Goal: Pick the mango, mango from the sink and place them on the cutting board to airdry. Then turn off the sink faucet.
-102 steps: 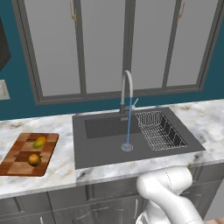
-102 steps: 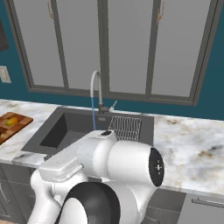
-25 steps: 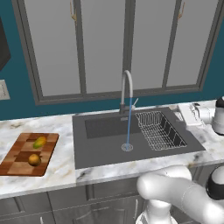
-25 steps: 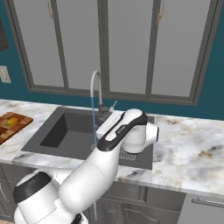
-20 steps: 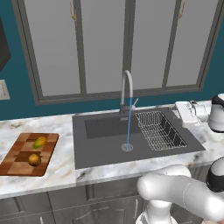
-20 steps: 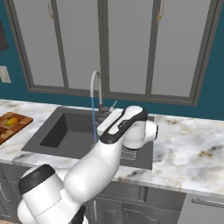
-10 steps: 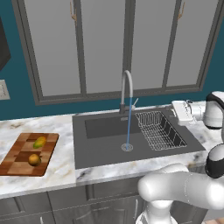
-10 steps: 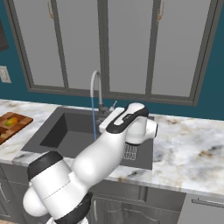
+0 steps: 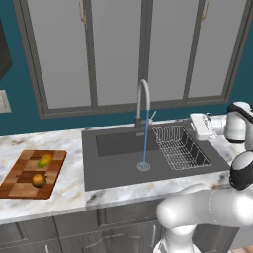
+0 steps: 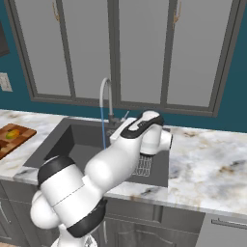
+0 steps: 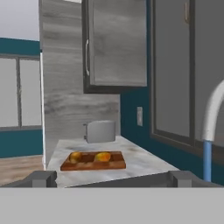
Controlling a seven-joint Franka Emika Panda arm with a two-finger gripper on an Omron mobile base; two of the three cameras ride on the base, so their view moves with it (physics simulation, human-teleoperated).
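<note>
Resting at the lower left of the left base view, the rectangular checkered wooden cutting board [image 9: 29, 174] lies on the white marble counter [image 9: 69, 188] and carries both small oval mangos: the yellow-green mango [image 9: 44, 160] near its far edge and the orange-brown mango [image 9: 38, 180] nearer the front, apart from each other. Toward the middle of that frame sits the wide dark grey rectangular sink [image 9: 118, 163], with a thin blue stream of water [image 9: 145, 148] falling from the tall slim silver gooseneck faucet [image 9: 142, 104] onto the round drain. A wire rack [image 9: 180, 146] fills the right part of the basin. At the right edge of the frame the white two-finger gripper [image 9: 199, 126] hovers just beyond the rack's far right corner, level with the faucet base and pointing left toward it; its jaws stand wide apart and hold nothing. From the hand view, the board with the two fruits sits at lower centre, a silver toaster [image 11: 101, 131] stands behind it, and the faucet's spout curves down at the right edge.
</note>
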